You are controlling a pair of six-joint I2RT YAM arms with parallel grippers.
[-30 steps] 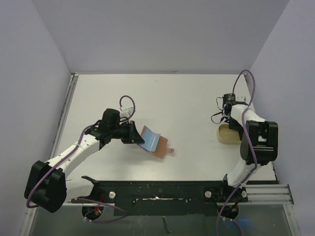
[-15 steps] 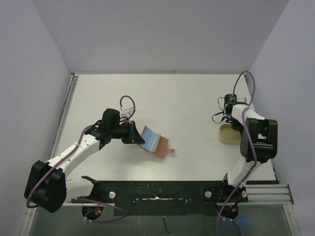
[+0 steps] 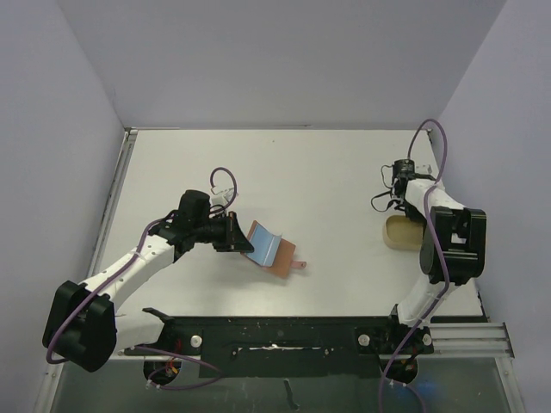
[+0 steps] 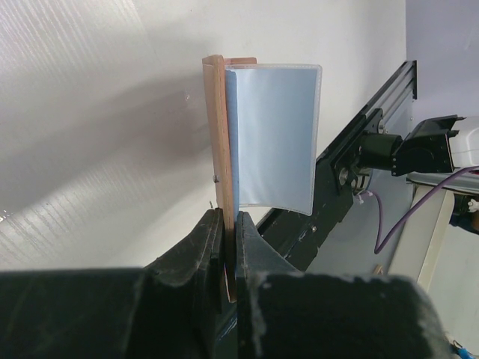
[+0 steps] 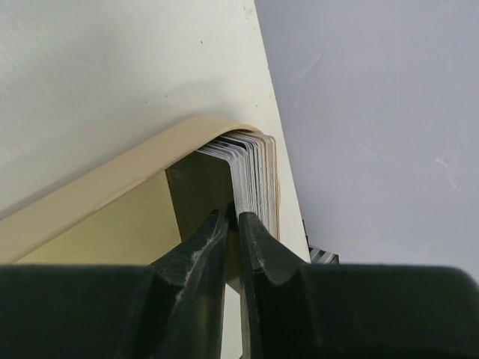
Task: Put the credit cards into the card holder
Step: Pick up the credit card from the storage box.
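At the tray (image 5: pixel 112 176) rim, right tool (image 5: pixel 237 224) against credit cards (image 5: pixel 258 168), grip unclear; left tool (image 4: pixel 226 232) tight on card holder (image 4: pixel 217 134).

Card holder (image 3: pixel 282 261): reddish-brown outside, pale blue inside. Tray (image 5: pixel 112 187): tan. Credit cards (image 5: pixel 254 172): stacked edges grey-white. Surface (image 3: pixel 301 172): plain white. Arms (image 3: pixel 138 258): white w/ black joints, purple cables (image 3: pixel 430 138). Walls (image 3: pixel 258 60): lavender.

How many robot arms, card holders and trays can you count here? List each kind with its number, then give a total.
robot arms: 2, the left arm and the right arm
card holder: 1
tray: 1
total: 4
The credit cards in the tray are packed too tightly to count.
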